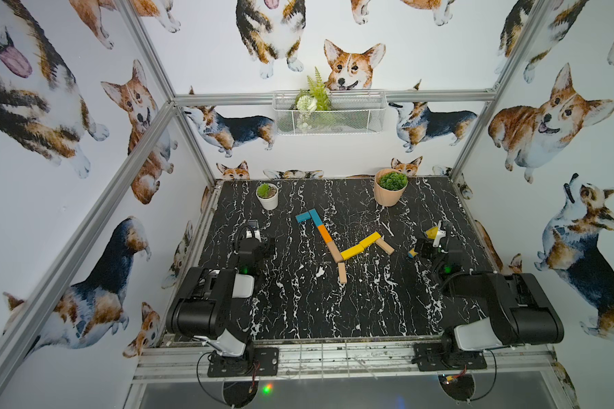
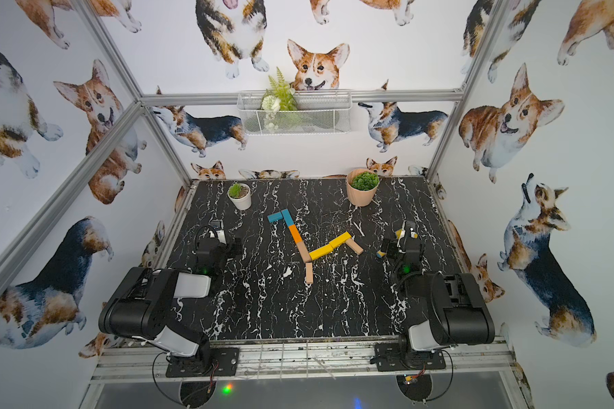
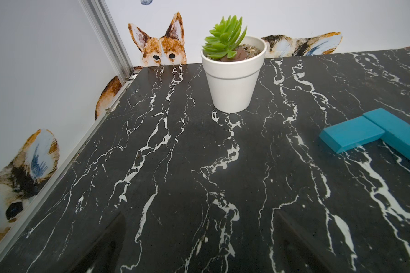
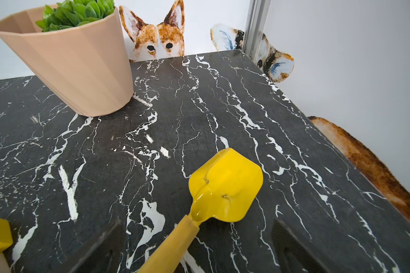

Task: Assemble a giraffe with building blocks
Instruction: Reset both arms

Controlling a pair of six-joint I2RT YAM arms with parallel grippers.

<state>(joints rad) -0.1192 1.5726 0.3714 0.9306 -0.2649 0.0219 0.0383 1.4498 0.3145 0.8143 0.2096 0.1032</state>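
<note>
The giraffe (image 1: 337, 244) lies flat in the middle of the black marble table (image 1: 298, 311) in both top views. Its building blocks are two teal planks (image 1: 309, 215) (image 3: 350, 133) as head, an orange (image 1: 324, 233) and a tan one (image 1: 334, 252) as neck, two yellow (image 1: 360, 246) as body, and tan legs (image 1: 342, 272) (image 1: 384, 246). My left gripper (image 1: 254, 228) (image 3: 201, 245) hovers open over bare marble, left of the head. My right gripper (image 1: 440, 232) (image 4: 197, 241) stands open at the right, with a yellow toy shovel (image 4: 225, 186) lying between its fingers (image 4: 104, 248), unclamped.
A white pot with a succulent (image 1: 267, 196) stands at the back left and a peach pot (image 1: 390, 187) at the back right. A wire basket (image 1: 328, 111) hangs on the back wall. Aluminium frame posts and walls close in the table's sides.
</note>
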